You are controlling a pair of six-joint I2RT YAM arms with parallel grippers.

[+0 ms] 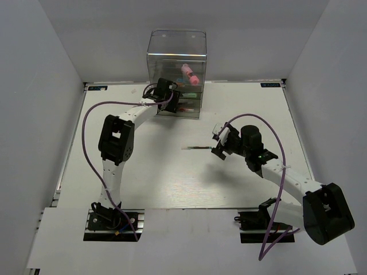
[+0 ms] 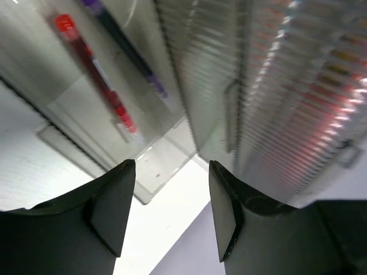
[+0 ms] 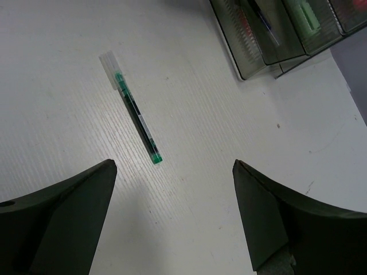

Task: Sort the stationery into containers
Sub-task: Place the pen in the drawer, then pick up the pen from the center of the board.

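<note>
The left gripper [image 2: 170, 189] has its two dark fingers apart with nothing between them. It hangs close to the front of the tall clear plastic cabinet of shallow grey-tinted drawers [image 1: 176, 57] at the far edge of the white table [image 1: 143, 172]. Just past its fingertips, one drawer [image 2: 74, 109] holds a thin red pen [image 2: 94, 74] and, beside it, a dark pen with a purple end [image 2: 129, 51]. Higher in the cabinet lies a chunky pink marker [image 1: 190, 74].

The right gripper [image 3: 175, 172] is spread wide and empty above the table's middle, well apart from the cabinet. Beyond its fingertips a thin green pen with a clear cap [image 3: 135, 114] lies flat on the table, touching neither finger.
</note>
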